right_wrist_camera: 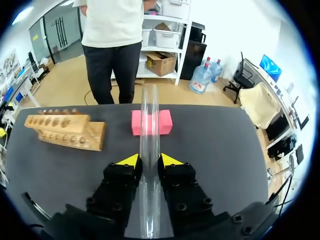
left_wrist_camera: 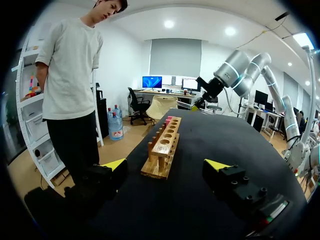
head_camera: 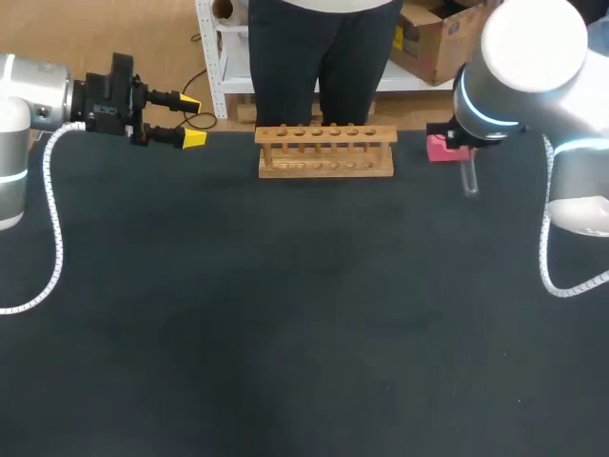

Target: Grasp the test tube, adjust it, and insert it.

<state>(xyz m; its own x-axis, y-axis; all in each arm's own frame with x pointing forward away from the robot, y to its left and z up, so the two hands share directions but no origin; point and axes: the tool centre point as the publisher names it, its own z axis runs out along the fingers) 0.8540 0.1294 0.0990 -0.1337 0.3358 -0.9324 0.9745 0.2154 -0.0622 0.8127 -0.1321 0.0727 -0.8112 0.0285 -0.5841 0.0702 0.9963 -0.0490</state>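
One step done: right gripper (right_wrist_camera: 149, 160) clamps the tube (right_wrist_camera: 149, 112) (left gripper (head_camera: 192, 120) gapes, empty); adjusting and insertion into the far rack (head_camera: 325, 150) remain.

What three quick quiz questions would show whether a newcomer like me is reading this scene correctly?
1. True or false: the left gripper is shut on the test tube.
2. Multiple choice: what lies just ahead of the right gripper, beyond its yellow tips? A: a pink block. B: a blue cup. C: a metal spoon.
3. Short answer: how many tubes stand in the wooden rack right now?

Key: 1 false, the left gripper is open and holds nothing, and the right gripper holds the tube. 2 A. 3 none, every hole that shows looks empty.
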